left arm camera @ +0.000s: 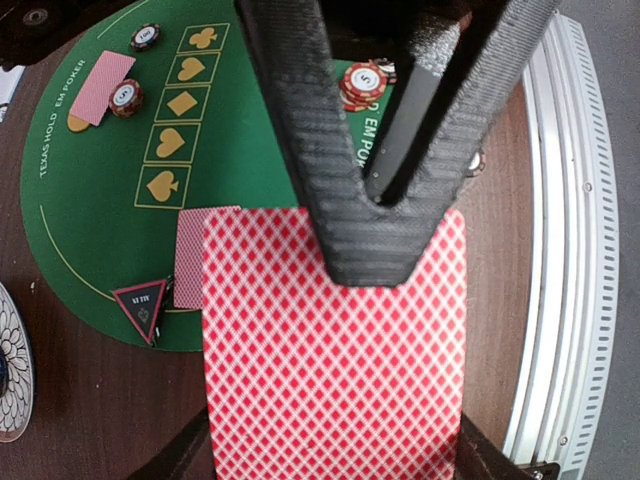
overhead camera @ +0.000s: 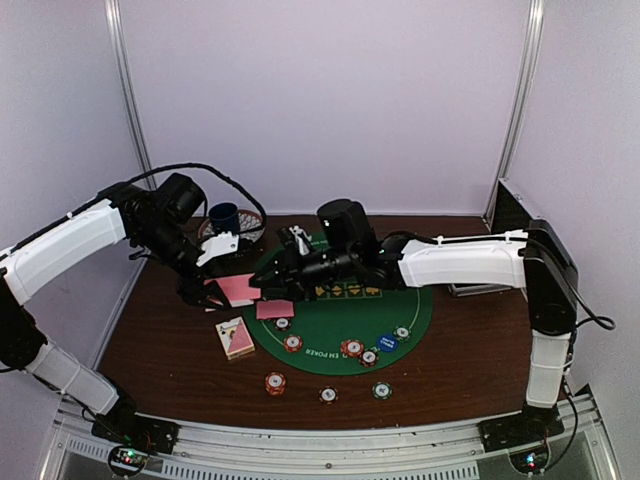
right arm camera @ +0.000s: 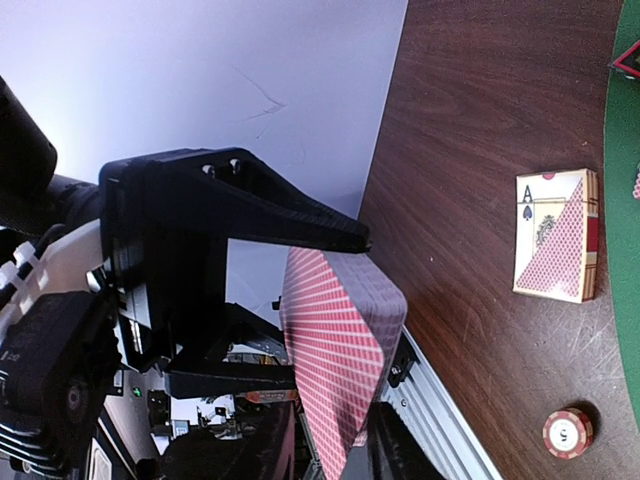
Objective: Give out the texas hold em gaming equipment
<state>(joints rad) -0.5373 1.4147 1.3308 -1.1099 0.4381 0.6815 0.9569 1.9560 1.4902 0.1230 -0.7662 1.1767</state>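
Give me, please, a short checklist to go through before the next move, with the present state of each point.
1. Deck is lifted off the table: ok.
2. Deck is flat: not ok; it looks bowed in the right wrist view.
3. Left claw pinches one card only: cannot tell; its tips look closed over the deck's end.
4. Right claw grips the deck firmly: cannot tell; the contact is hidden.
5. Dealt card lies flat on the mat beside the triangular marker: ok.
6. Card box lies on the table, apart from the deck: ok.
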